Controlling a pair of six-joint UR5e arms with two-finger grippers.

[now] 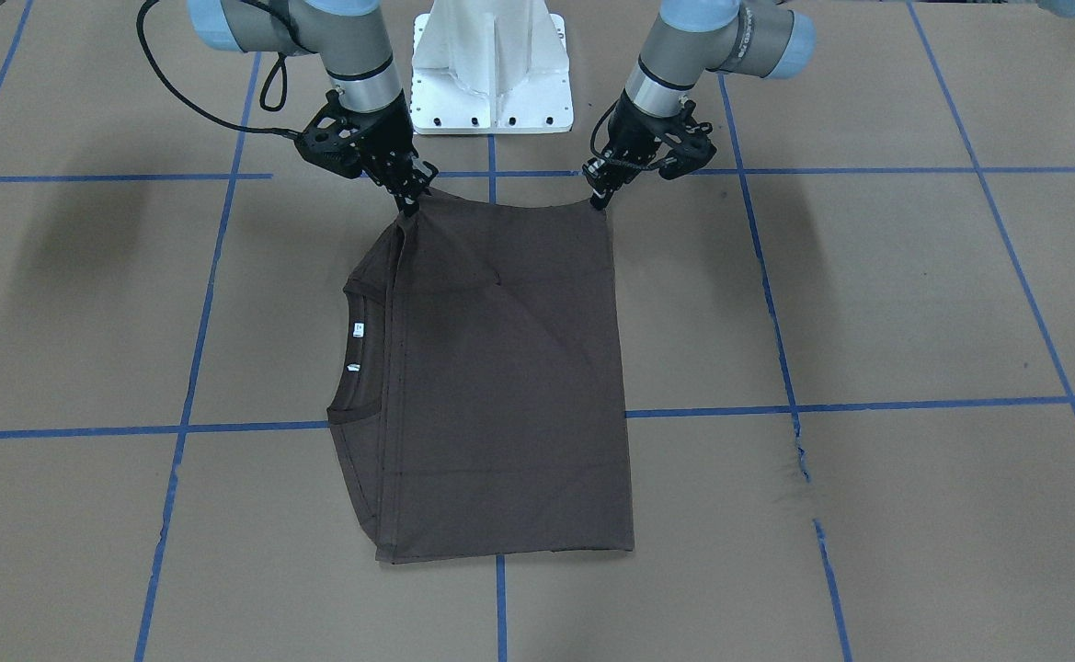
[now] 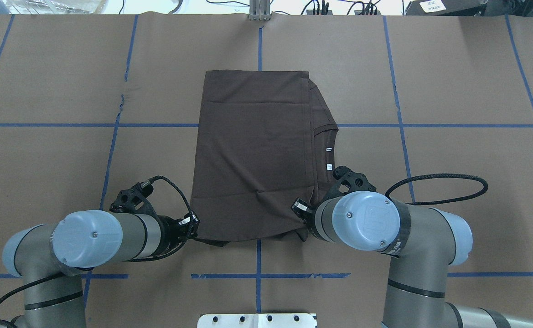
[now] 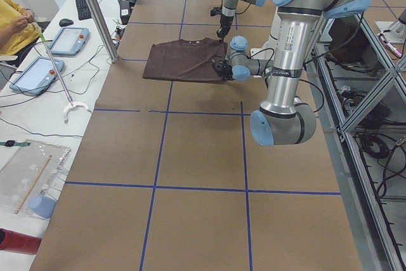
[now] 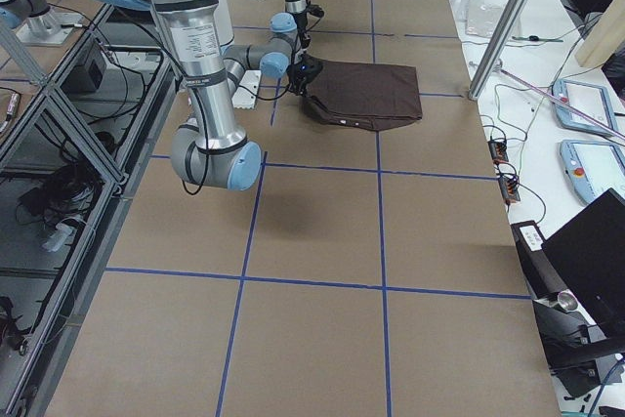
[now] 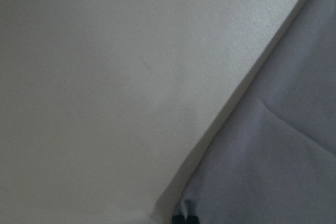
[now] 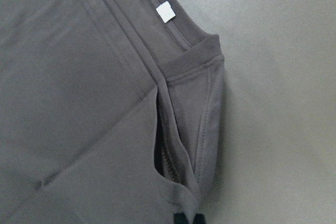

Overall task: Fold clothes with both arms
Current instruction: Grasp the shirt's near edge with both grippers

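The dark brown T-shirt [image 1: 500, 368] lies folded into a rectangle on the table, its collar and white neck tags [image 1: 358, 329] toward my right side. It also shows in the overhead view [image 2: 252, 155]. My right gripper [image 1: 405, 204] is shut on the shirt's near corner at the collar side; the right wrist view shows the fabric [image 6: 105, 103] bunched just ahead of its fingertips [image 6: 181, 219]. My left gripper [image 1: 601, 198] is shut on the other near corner, seen in the overhead view [image 2: 194, 233]. The near hem hangs slightly lifted between the two grippers.
The white pedestal base [image 1: 491, 74] stands just behind the grippers. Blue tape lines [image 1: 868, 405] grid the brown table cover. In the exterior left view a metal pole [image 3: 95, 14], tablets [image 3: 35, 74] and a seated person [image 3: 16, 23] are beyond the table's far edge.
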